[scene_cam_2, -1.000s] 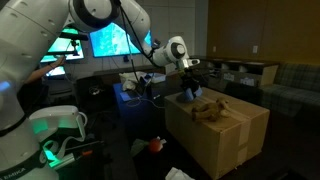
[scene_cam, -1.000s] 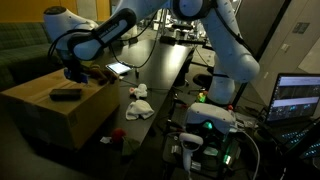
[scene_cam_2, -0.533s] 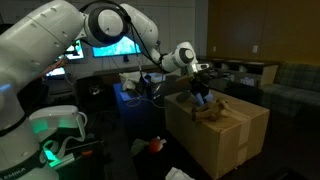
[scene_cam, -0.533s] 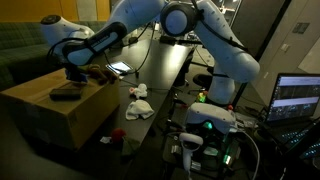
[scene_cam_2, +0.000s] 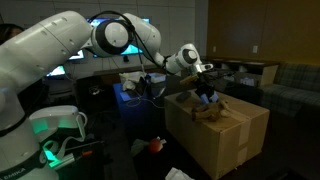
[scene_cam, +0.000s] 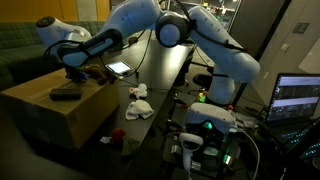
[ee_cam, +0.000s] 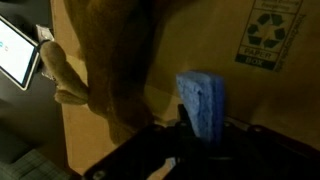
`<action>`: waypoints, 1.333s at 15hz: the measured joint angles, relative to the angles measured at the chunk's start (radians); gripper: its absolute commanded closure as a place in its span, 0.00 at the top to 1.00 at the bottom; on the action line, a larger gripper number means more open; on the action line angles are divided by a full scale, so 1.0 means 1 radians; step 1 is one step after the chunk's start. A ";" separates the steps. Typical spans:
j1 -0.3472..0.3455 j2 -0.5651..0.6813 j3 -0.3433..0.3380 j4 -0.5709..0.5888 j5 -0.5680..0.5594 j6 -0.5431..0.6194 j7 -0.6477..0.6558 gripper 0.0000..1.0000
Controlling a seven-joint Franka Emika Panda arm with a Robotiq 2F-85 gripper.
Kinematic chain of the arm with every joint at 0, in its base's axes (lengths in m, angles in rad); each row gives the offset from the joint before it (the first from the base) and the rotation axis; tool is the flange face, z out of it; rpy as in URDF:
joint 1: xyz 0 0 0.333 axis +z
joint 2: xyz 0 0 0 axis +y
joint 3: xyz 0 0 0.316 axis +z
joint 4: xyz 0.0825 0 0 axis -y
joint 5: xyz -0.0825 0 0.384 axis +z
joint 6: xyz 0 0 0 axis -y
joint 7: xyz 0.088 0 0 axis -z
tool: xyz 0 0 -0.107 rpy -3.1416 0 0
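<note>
My gripper (scene_cam_2: 205, 91) hangs low over the top of a cardboard box (scene_cam_2: 232, 138) and is opening around a blue sponge-like block (ee_cam: 202, 104). In the wrist view the blue block stands upright between the dark jaws (ee_cam: 190, 135). A brown plush toy (ee_cam: 112, 60) lies on the box right beside it, also seen in an exterior view (scene_cam_2: 209, 111). In an exterior view the gripper (scene_cam: 75, 73) is above the box's far side (scene_cam: 60, 118), behind a black object (scene_cam: 66, 94) that lies on the box top.
A lit tablet (scene_cam: 118, 69) lies behind the box, also in the wrist view (ee_cam: 15, 50). White cloths (scene_cam: 138, 105) lie on the dark surface next to the box. Monitors (scene_cam_2: 108, 40) and a laptop (scene_cam: 298, 98) stand around. A couch (scene_cam_2: 290, 85) is behind.
The arm has swung farther over the box top, carrying the blue block along beside the plush toy. The black object and plush have not moved.
</note>
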 measured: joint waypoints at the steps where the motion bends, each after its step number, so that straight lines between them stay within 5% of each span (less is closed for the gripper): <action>1: 0.002 0.004 0.000 0.015 0.000 -0.010 0.000 0.60; 6: 0.020 0.003 0.000 0.074 0.000 -0.032 0.001 0.98; 12: 0.043 -0.021 0.020 0.093 0.006 -0.033 -0.008 1.00; 20: 0.027 -0.088 0.159 0.022 0.079 -0.022 -0.149 1.00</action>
